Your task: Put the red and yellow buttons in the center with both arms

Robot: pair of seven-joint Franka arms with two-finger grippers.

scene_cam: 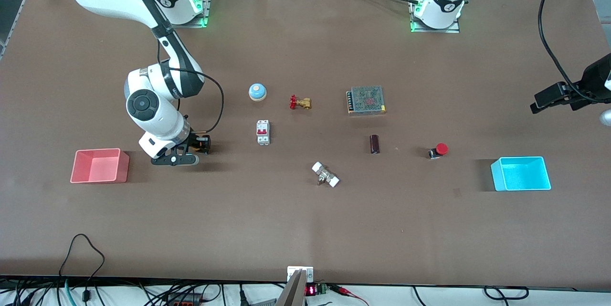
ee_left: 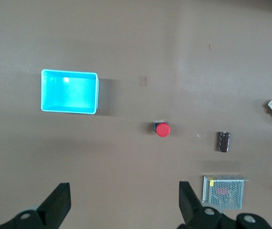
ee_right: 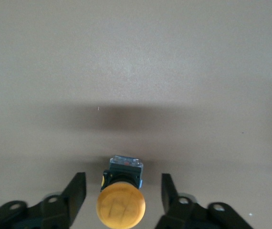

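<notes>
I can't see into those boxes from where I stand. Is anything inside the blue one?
Nothing: the blue box shows only its bare floor in the left wrist view. The red button sits on the table outside it. No part of its inside is covered.

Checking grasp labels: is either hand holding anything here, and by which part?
Nothing is held. The right hand has its fingers apart on either side of the yellow button, not touching it. The left hand is open over bare table, above the red button.

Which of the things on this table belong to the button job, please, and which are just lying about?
Job: red button; yellow button between the right gripper's open fingers; left gripper, open, waiting.

Lying about: pink tray, cyan tray, bell, brass valve, breaker, power supply, dark cylinder, white fitting.
</notes>
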